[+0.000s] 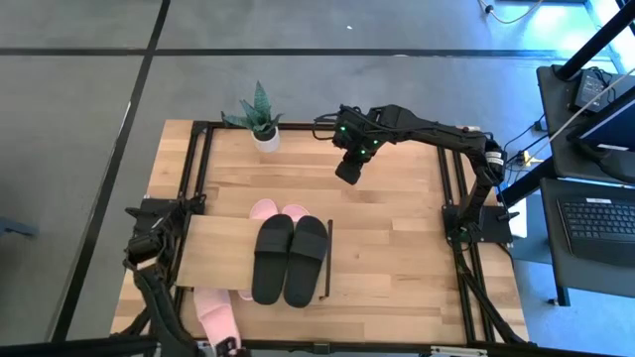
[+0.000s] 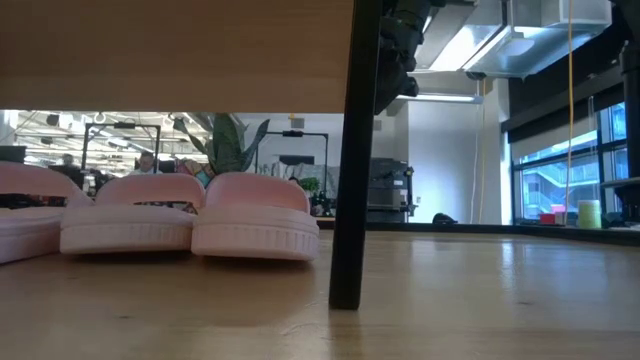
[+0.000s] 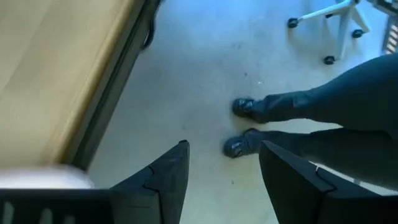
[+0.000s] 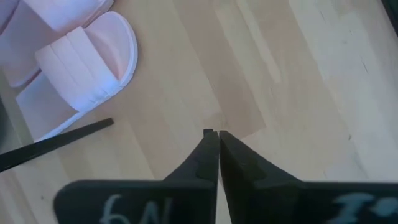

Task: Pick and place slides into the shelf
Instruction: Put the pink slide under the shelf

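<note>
At the front edge of the surface (image 1: 397, 248), toward the left, the left gripper (image 3: 224, 180) is held with its fingers apart and nothing between them. Near the front left corner, 1 pink slide (image 1: 213, 315) is seen off the shelf (image 1: 213, 248), so it is judged still to be placed. A black pair (image 1: 290, 258) is set on the shelf's top board, with 2 pink slides (image 1: 278, 209) partly under it. To the right, the empty right gripper (image 1: 347, 174) hangs with fingers together.

Matte black slides (image 1: 289, 260) on the shelf's (image 1: 213, 253) smooth pale wood; pink slides (image 2: 190, 215) look like soft, ribbed foam, perhaps rubber.
</note>
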{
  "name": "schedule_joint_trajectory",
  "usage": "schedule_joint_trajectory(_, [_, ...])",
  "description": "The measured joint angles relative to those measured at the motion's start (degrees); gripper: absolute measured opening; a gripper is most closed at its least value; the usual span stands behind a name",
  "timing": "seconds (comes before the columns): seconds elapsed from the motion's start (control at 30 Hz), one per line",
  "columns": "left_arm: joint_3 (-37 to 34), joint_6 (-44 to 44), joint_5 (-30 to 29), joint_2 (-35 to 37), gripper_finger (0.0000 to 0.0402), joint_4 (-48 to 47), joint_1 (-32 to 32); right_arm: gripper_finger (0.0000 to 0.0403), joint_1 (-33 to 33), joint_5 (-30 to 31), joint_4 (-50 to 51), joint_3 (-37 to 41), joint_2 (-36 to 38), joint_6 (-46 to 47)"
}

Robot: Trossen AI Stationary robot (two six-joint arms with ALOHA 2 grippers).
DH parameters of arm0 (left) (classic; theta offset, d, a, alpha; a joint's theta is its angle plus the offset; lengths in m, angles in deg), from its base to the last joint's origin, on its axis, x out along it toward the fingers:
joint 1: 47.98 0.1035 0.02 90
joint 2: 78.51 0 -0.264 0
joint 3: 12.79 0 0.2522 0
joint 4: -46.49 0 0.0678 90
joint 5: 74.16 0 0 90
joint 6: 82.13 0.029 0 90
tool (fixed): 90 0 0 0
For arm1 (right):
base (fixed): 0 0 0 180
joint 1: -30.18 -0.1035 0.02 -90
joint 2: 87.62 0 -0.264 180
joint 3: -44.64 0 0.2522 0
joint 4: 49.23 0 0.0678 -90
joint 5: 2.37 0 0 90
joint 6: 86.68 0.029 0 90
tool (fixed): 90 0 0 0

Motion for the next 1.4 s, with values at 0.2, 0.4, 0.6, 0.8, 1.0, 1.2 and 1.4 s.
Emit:
schedule_joint_trajectory(0.2, [-5.35,3.02,4.86,0.02,0.0185,5.83,1.87,0.0016,0.0,0.0,-0.58,0.0,0.0,-0.34])
schedule_joint_trajectory(0.4, [-8.05,5.22,16.12,0.06,0.0185,7.65,1.83,0.001,0.0,0.0,-0.95,0.0,0.0,-1.85])
schedule_joint_trajectory(0.6, [-10.76,-1.65,17.93,0.06,0.0185,5.23,1.6,0.0015,0.0,0.0,-1.09,0.0,0.0,-1.82])
schedule_joint_trajectory(0.8, [-13.5,-8.77,24.88,0.06,0.0185,4.32,1.6,0.0018,0.0,0.02,-2.28,0.0,0.0,-1.69])
schedule_joint_trajectory(1.0, [-13.64,-19.19,27.81,0.13,0.0185,-4.03,0.59,0.0019,0.0,0.02,-3.87,0.0,0.0,-1.67])
schedule_joint_trajectory(1.2, [-13.66,-24.55,27.65,0.13,0.0185,-7.36,-0.03,0.0019,0.0,0.02,-5.07,-0.02,0.0,-1.65])
schedule_joint_trajectory(1.4, [-13.66,-27.04,27.5,0.13,0.0185,-12.71,1.07,0.0019,0.0,0.04,-6.06,0.0,0.0,-1.64])
